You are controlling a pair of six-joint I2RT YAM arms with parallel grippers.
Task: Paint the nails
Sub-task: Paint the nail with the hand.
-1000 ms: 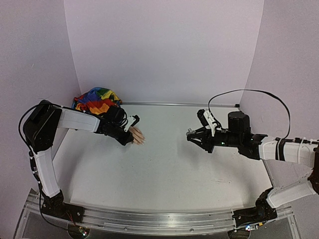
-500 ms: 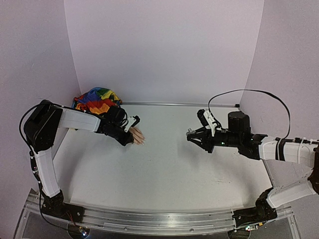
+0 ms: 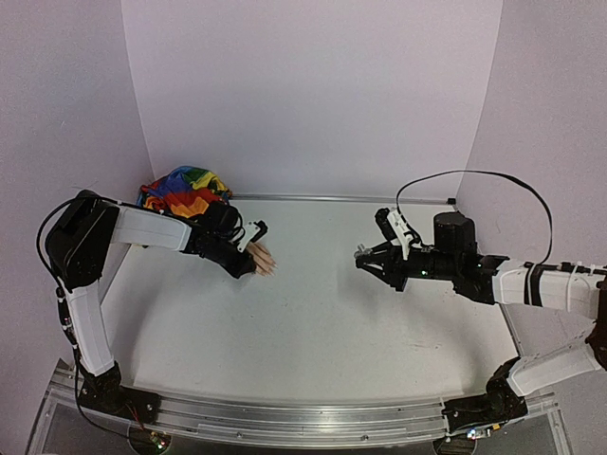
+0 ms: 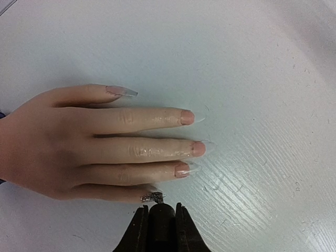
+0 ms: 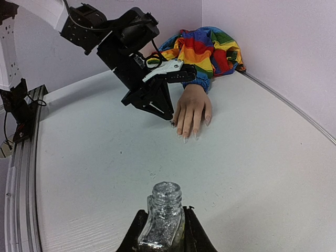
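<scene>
Left wrist view shows the fake hand (image 4: 79,147) lying flat on the table (image 4: 252,63), its fingers pointing to 3 o'clock. The left gripper (image 4: 160,210), at 6 o'clock, is clenched on a dark brush cap (image 4: 161,223), just beside the lowest nail (image 4: 152,197), which carries glitter. The other nails (image 4: 187,116) look bare. The right gripper (image 5: 164,214) grasps the open glitter bottle (image 5: 165,195), well apart from the hand. I judge that painting is in hand; next, the brush must shift toward 12 o'clock, onto the neighbouring nail.

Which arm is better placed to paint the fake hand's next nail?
Left. The left gripper, shut on a dark cap, sits beside the nails of the fake hand, one already glittered. The right gripper holds the open glitter bottle far from it.
</scene>
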